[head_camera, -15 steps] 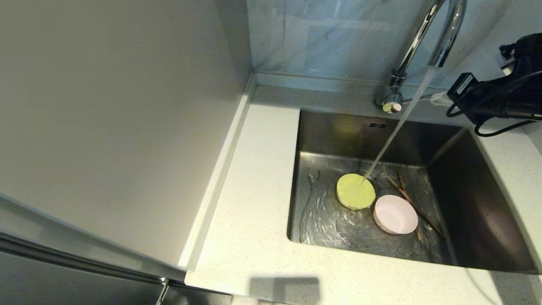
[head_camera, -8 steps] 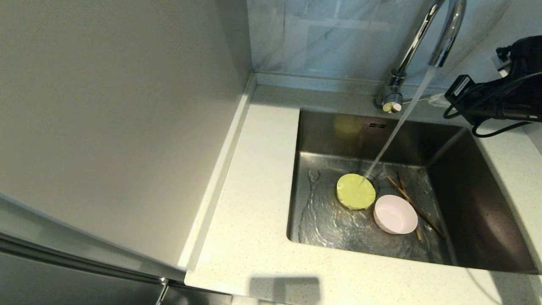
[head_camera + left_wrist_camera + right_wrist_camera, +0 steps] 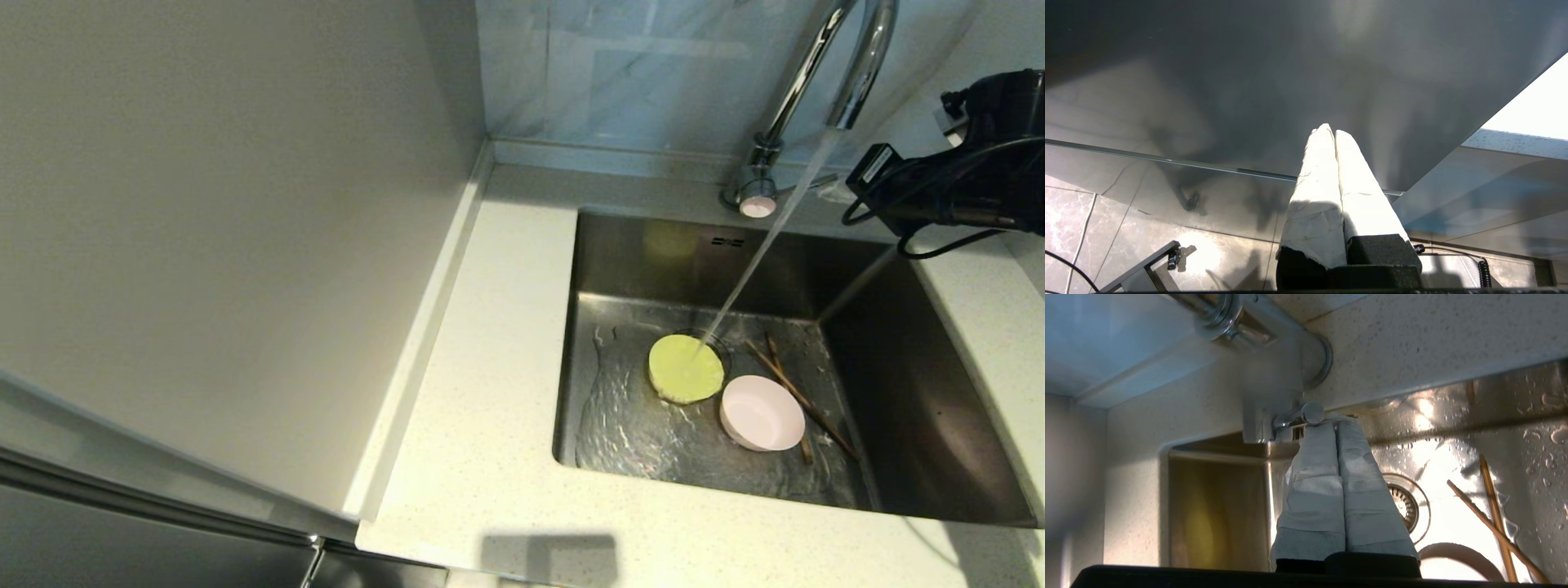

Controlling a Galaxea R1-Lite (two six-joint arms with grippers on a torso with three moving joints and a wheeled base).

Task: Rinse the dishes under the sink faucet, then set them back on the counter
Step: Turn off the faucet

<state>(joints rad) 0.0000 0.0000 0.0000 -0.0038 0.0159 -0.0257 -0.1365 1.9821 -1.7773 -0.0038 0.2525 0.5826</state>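
Note:
Water runs from the chrome sink faucet [image 3: 796, 82] onto the yellow-green bowl [image 3: 686, 369], which sits over the drain on the sink [image 3: 669, 245] floor. The pale pink bowl [image 3: 762, 413] stands upright beside it, touching it. The chopsticks [image 3: 796, 392] lie crossed behind the pink bowl. My right gripper [image 3: 834, 191] is shut, its wrapped tips against the end of the faucet's side lever [image 3: 1298, 416]. In the right wrist view the gripper [image 3: 1333, 424] hangs over the drain strainer [image 3: 1404, 504] and chopsticks [image 3: 1490, 526]. My left gripper [image 3: 1329, 131] is shut and empty, parked low by a grey panel.
The speckled counter [image 3: 490, 367] surrounds the sink on the left and front. A tall grey wall panel [image 3: 229, 245] rises along the counter's left edge. A tiled backsplash [image 3: 637, 73] stands behind the faucet. Water sheets across the sink floor.
My right arm has shifted a little to the left, pushing the lever with its shut tips. The water keeps running and the dishes have not moved.

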